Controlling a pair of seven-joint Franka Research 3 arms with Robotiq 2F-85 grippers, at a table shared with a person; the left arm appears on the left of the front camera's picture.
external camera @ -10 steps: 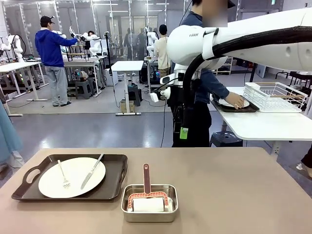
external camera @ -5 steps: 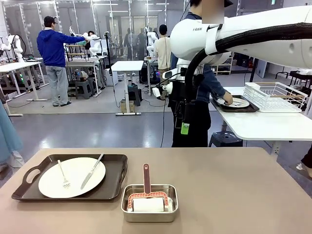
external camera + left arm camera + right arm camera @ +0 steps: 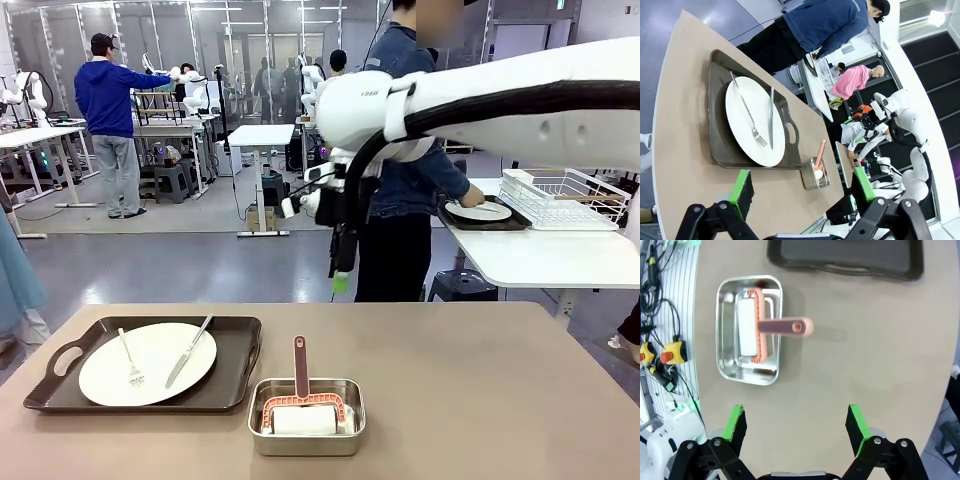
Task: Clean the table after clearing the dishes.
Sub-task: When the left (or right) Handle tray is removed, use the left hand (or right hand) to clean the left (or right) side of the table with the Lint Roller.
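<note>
My front camera faces across the matte tan-brown table [image 3: 480,380]; my right wrist looks straight down, my left obliquely; all share the rectangular steel pan [image 3: 306,445].

plate [image 3: 147,362] on tray [image 3: 243,352], pan [image 3: 306,447] just right, both on table [image 3: 480,400]

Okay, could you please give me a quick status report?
Left gripper, right gripper open, empty. One plate on its tray on the table; second plate at the white side table, person's hand at it. Steel pan with roller mid-table, nothing blocking.

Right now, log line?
left gripper: open | right gripper: open, above table | tray, plate: on table | person: at second tray
</note>
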